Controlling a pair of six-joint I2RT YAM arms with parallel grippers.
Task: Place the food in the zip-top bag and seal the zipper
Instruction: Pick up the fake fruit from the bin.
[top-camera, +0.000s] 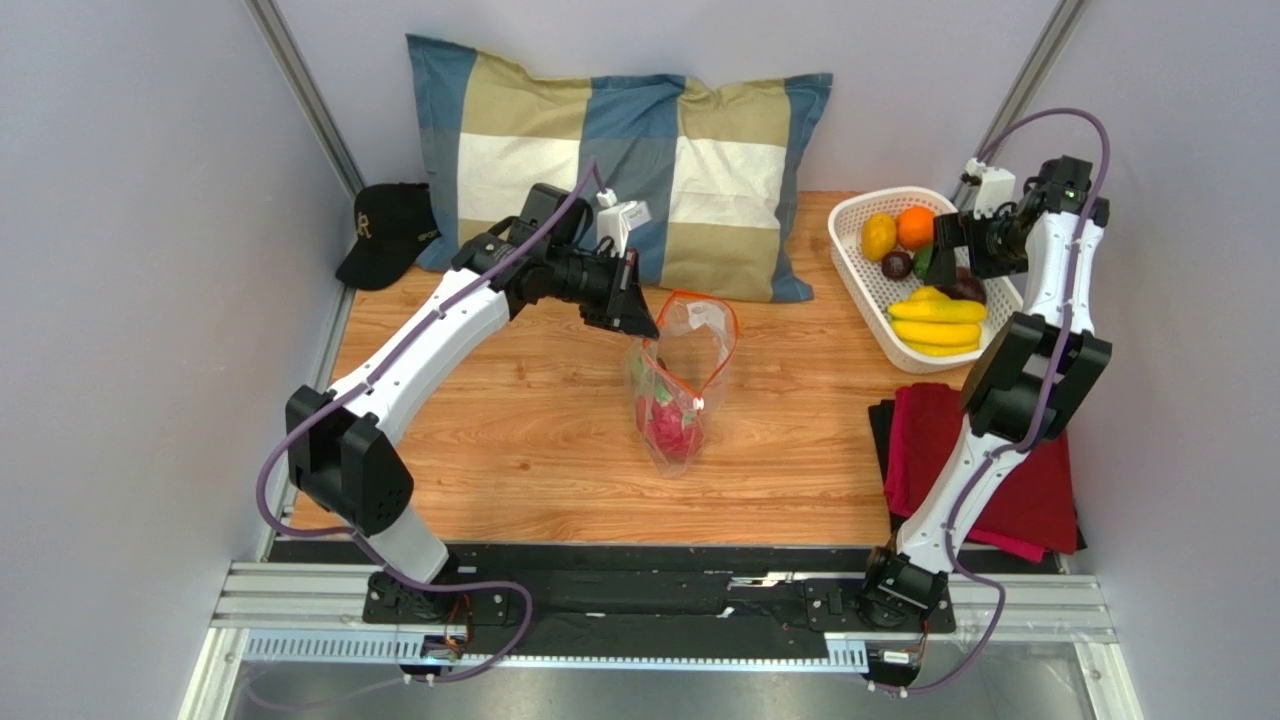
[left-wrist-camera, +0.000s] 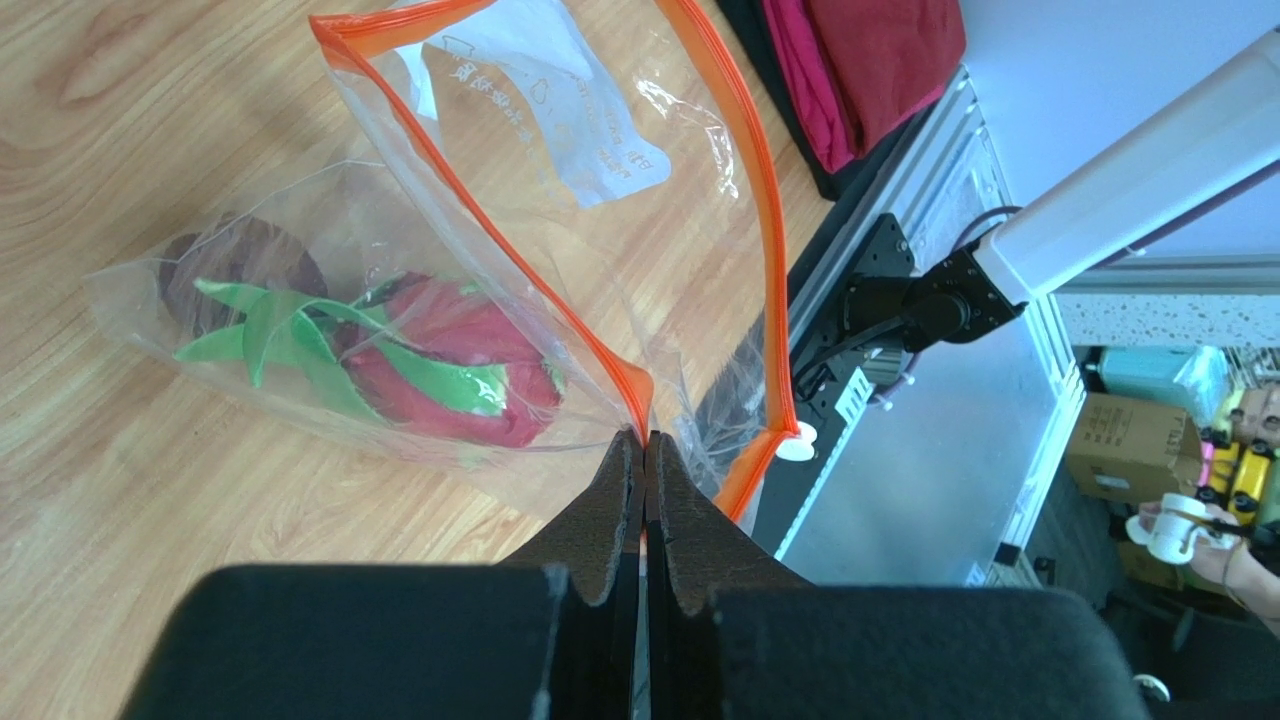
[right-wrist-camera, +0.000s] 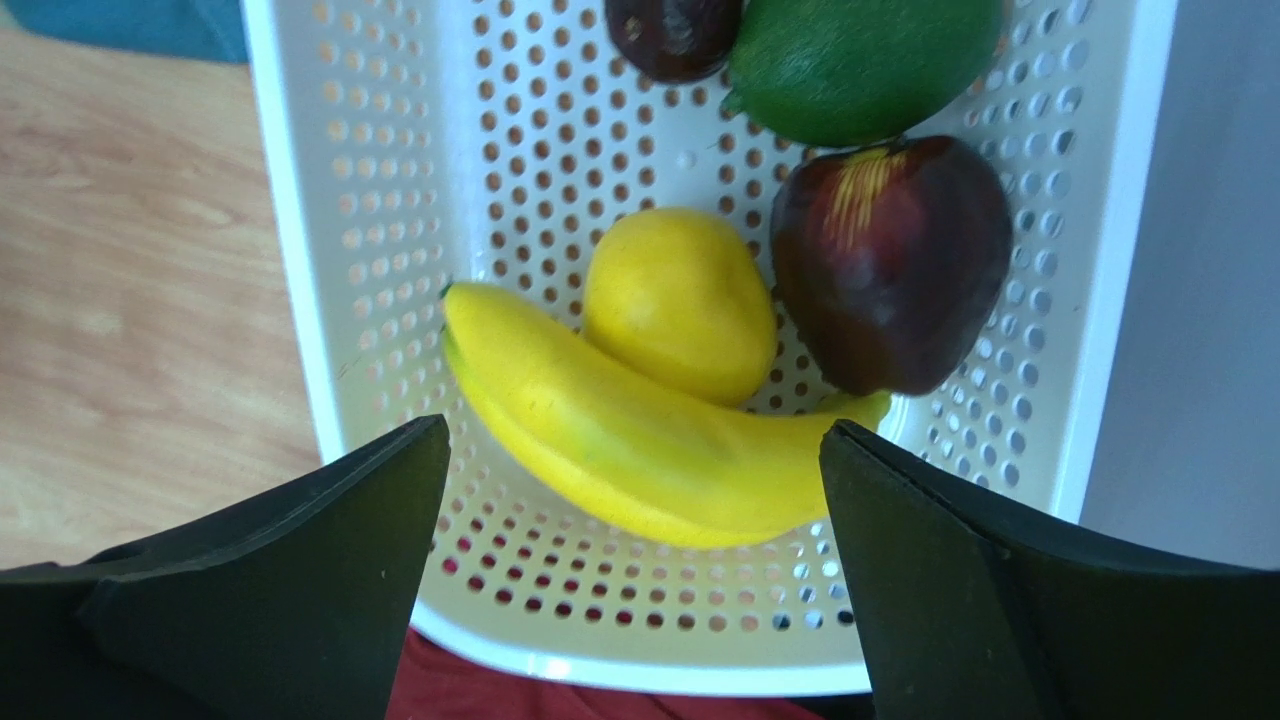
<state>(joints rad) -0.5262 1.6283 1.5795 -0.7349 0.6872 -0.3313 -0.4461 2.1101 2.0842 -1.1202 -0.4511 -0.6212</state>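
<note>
Printed text on the zip-top bag

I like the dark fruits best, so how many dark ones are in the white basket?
2. A small dark fruit lies in the white basket, just left of the green fruit; a bigger dark red fruit sits by the right wall. More may be hidden.

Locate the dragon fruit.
In the top view, the dragon fruit lies inside the zip-top bag at the centre of the table, by the left claw.

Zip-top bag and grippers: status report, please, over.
Left gripper shut on bag's zipper strip. Right gripper open above banana in basket. Bag mouth open, dragon fruit inside. Nothing in the way.
</note>
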